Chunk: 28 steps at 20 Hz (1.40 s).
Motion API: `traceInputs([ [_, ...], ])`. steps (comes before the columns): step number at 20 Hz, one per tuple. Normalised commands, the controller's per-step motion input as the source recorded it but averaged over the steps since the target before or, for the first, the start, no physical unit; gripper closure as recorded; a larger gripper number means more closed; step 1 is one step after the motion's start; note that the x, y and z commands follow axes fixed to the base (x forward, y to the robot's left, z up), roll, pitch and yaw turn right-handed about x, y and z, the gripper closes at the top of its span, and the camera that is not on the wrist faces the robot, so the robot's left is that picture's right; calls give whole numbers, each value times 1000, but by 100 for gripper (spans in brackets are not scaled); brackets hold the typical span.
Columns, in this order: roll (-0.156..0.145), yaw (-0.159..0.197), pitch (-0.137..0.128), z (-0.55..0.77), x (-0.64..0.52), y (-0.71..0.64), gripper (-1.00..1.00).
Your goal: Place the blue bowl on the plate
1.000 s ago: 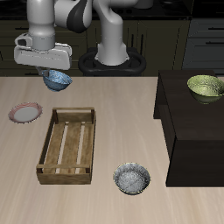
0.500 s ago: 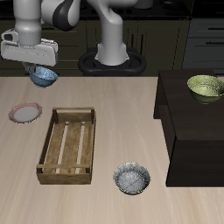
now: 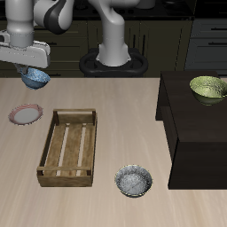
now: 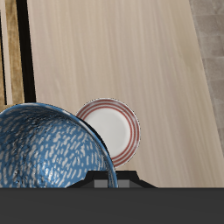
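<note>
My gripper (image 3: 31,71) is shut on the blue bowl (image 3: 35,78), a bright blue and white mottled bowl, and holds it high above the table near its back edge. The plate (image 3: 26,114), with a pinkish-red rim and pale centre, lies on the table below, nearer the front than the bowl. In the wrist view the blue bowl (image 4: 48,149) fills the near field and the plate (image 4: 112,129) shows beyond its rim on the wood, partly covered by it.
A wooden crate (image 3: 68,146) lies beside the plate; its edge shows in the wrist view (image 4: 12,52). A duller grey speckled bowl (image 3: 134,181) sits near the front edge. A green bowl (image 3: 208,88) rests on a dark cabinet (image 3: 191,124).
The gripper has carried the blue bowl sideways along the back of the table, toward the spot above the plate, and slightly lower. Nothing else has moved.
</note>
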Motion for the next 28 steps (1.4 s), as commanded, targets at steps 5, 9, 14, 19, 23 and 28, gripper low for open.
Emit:
traceInputs([
  [5,-30,-24,20,-189,104,-116,100],
  [9,-14,-18,31,-261,125,-31,100],
  [14,-21,-20,24,-220,60,-30,100],
  [19,-21,2,55,-301,98,35,100],
  [23,-34,7,42,-306,65,-4,100],
  [28,-21,5,38,-288,105,-23,100],
])
